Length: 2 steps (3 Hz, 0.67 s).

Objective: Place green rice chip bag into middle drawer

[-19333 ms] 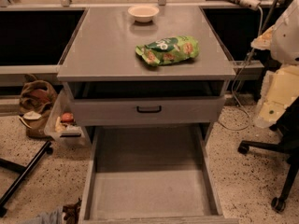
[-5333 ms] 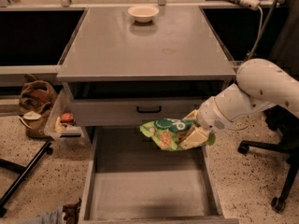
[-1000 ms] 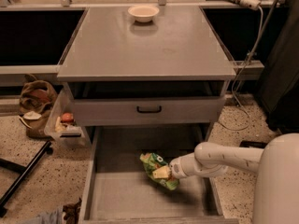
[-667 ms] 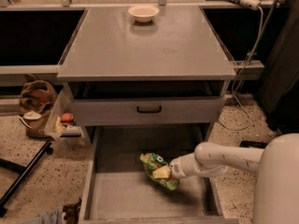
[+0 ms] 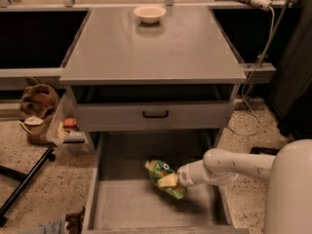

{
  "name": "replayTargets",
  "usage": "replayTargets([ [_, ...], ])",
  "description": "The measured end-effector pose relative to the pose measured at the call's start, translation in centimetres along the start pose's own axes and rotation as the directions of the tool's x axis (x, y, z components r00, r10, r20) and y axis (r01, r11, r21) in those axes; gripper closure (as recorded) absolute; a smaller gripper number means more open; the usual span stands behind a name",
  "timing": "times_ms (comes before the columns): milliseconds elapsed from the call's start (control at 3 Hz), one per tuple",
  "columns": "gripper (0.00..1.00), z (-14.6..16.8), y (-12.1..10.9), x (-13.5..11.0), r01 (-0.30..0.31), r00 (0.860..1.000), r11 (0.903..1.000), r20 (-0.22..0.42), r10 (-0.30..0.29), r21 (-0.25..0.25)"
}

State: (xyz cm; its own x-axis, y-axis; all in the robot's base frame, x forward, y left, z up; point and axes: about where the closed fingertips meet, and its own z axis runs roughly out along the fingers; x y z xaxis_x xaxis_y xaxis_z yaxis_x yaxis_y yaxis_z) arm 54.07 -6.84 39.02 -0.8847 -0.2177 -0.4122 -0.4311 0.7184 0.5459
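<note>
I see the white arm coming in from 3 o'clock, with its gripper [image 5: 171,180] low inside the open, wide grey middle drawer [image 5: 122,206]. The jaws are opening around the crinkly green rice chip bag [image 5: 158,168], which is tilted near the centre of the drawer. I cannot tell whether it touches the floor. At 12 o'clock from the bag is the grey drawer front with a black handle [image 5: 156,114]. Farther back, a pale round bowl [image 5: 149,13] sits on the flat grey cabinet top [image 5: 151,52].

No legible text; green rice chip bag [image 5: 163,175] logo unreadable. Gripper [image 5: 172,180] opens around bag inside middle drawer [image 5: 122,206].
</note>
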Motion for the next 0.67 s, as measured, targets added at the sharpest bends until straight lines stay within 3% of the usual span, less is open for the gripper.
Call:
replayTargets([
  [333, 0.00, 0.01, 0.01, 0.00, 0.000, 1.000, 1.0000, 0.000, 0.000, 0.000],
  [667, 0.00, 0.01, 0.01, 0.00, 0.000, 1.000, 1.0000, 0.000, 0.000, 0.000],
])
